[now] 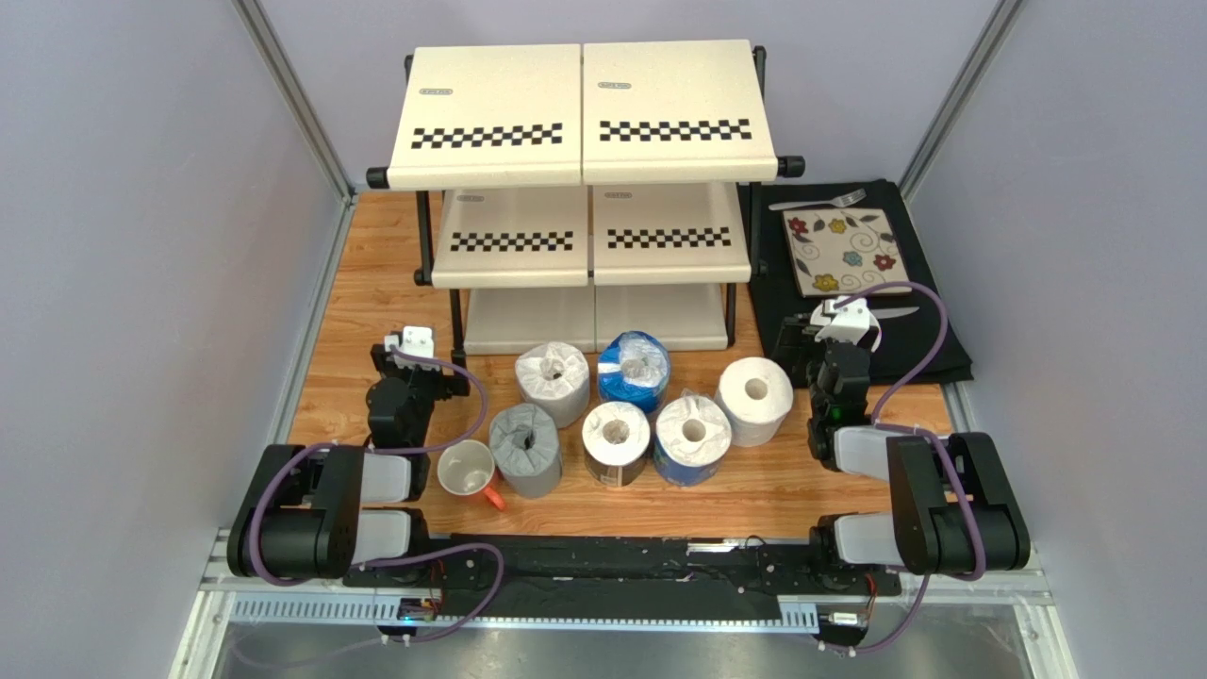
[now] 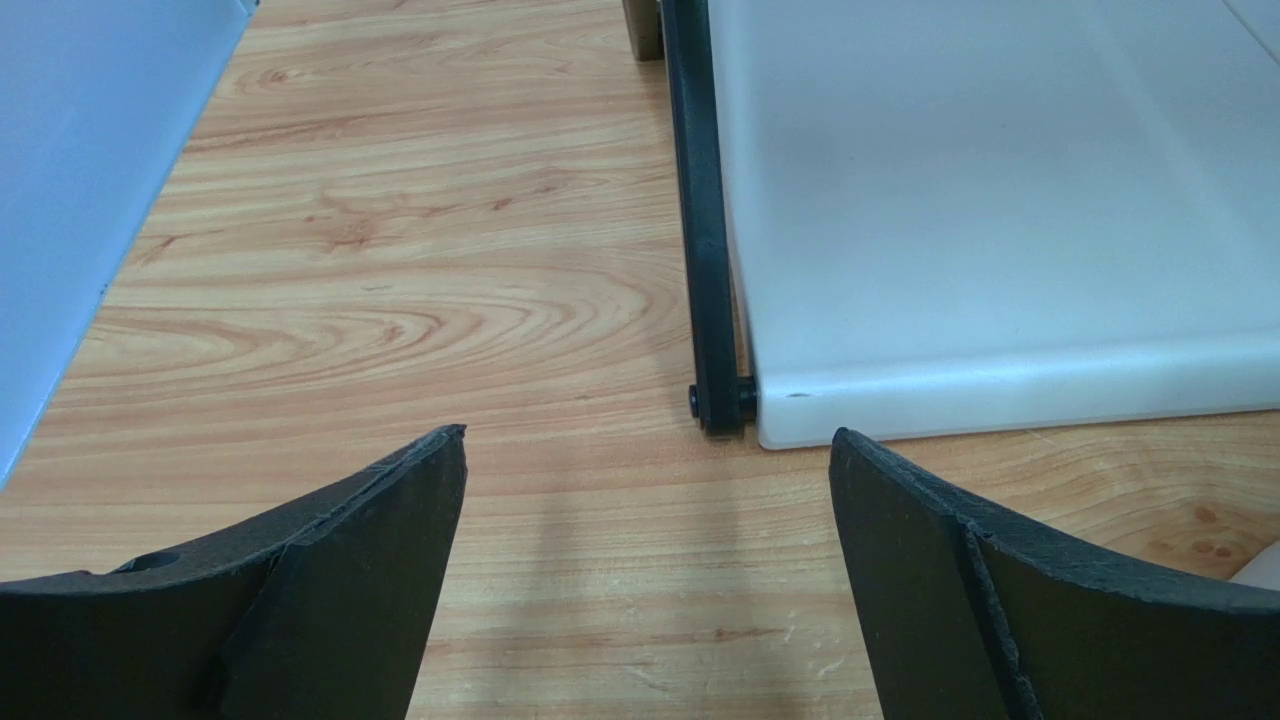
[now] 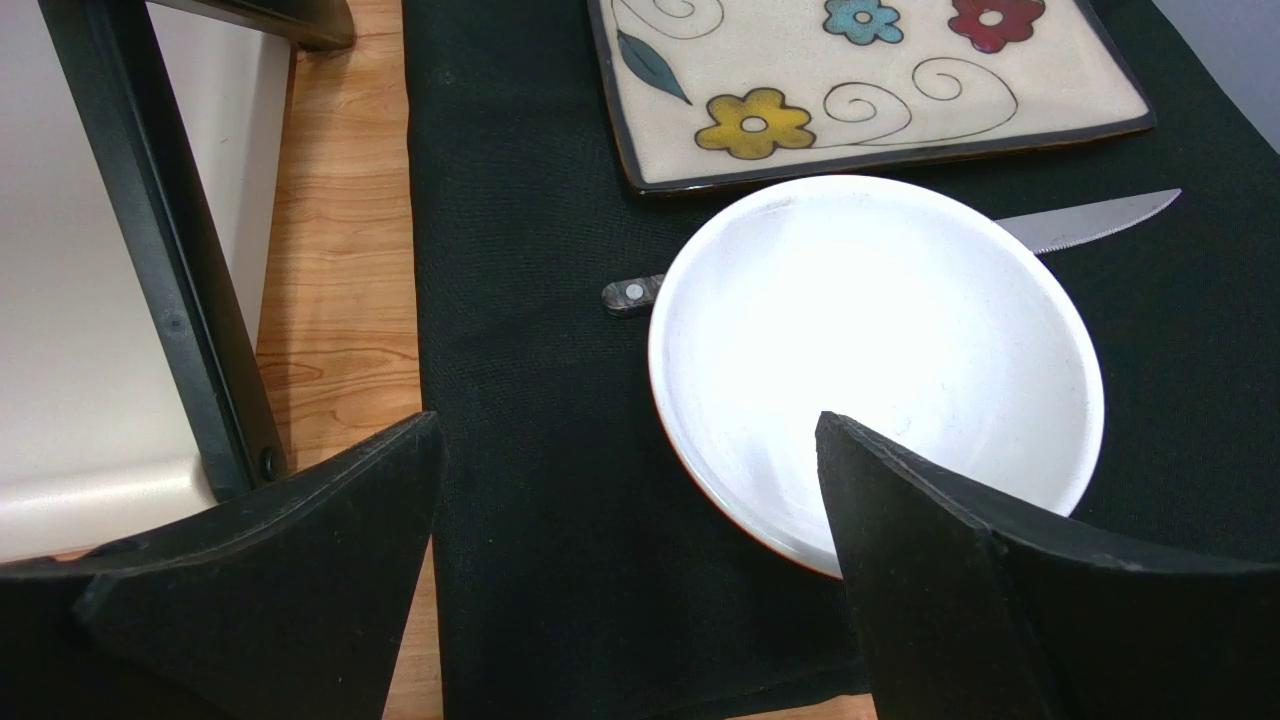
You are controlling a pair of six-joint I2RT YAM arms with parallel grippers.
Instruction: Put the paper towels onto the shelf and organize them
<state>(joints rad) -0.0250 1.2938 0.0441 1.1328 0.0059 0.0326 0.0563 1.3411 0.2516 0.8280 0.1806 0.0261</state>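
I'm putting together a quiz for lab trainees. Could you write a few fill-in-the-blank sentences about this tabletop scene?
1. The paper towels standing on the table number ____.
2. The shelf has ____ tiers.
3. The mug has an ____ handle.
4. Both arms' jaws stand ____.
Missing words: six; three; orange; open.

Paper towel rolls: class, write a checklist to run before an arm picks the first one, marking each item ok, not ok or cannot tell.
1. Left gripper open, empty: ok.
2. Right gripper open, empty: ok.
3. Six upright paper towel rolls standing on the wooden table: ok.
4. Cream three-tier shelf with black frame unoccupied: top ok; lower tiers partly hidden, cannot tell.
5. White mug with orange handle clear of grey roll: not ok, right beside it.
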